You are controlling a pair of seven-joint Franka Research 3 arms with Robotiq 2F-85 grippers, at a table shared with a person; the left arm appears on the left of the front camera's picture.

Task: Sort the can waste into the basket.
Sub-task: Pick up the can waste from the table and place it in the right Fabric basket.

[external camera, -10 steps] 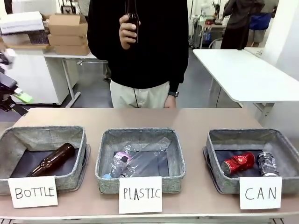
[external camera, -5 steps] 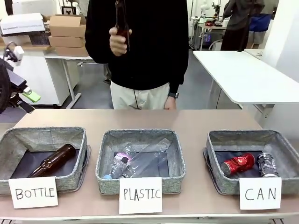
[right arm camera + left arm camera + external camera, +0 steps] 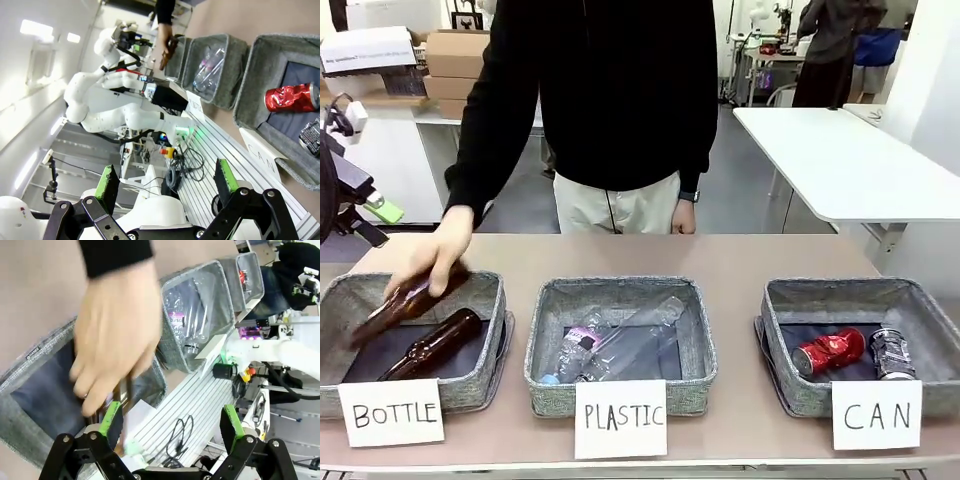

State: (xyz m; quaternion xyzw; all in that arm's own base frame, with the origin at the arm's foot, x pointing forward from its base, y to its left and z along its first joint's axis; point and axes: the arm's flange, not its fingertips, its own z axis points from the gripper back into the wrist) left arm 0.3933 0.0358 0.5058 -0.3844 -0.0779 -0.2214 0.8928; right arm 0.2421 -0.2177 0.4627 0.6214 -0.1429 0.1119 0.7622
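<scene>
The red can (image 3: 830, 350) and the silvery-grey can (image 3: 892, 352) lie side by side in the grey basket (image 3: 865, 290) behind the card reading "CAN" (image 3: 877, 414), at the table's right. In the right wrist view the red can (image 3: 292, 96) and the silver can (image 3: 312, 135) lie in that basket (image 3: 260, 60), far beyond my open, empty right gripper (image 3: 166, 180). My left gripper (image 3: 370, 218) hangs at the far left edge, above the table. In its own view the left gripper (image 3: 170, 420) is open and empty above the BOTTLE basket's near corner.
A person's hand (image 3: 435, 255) holds a brown bottle (image 3: 400, 305) over the BOTTLE basket (image 3: 420, 282), where another brown bottle (image 3: 440, 342) lies. That hand (image 3: 115, 340) is close in front of my left fingers. The PLASTIC basket (image 3: 620, 290) holds clear bottles.
The person's hand has come down from chest height with the brown bottle to the BOTTLE basket. My left gripper shifted slightly at the left edge. The cans have not moved.
</scene>
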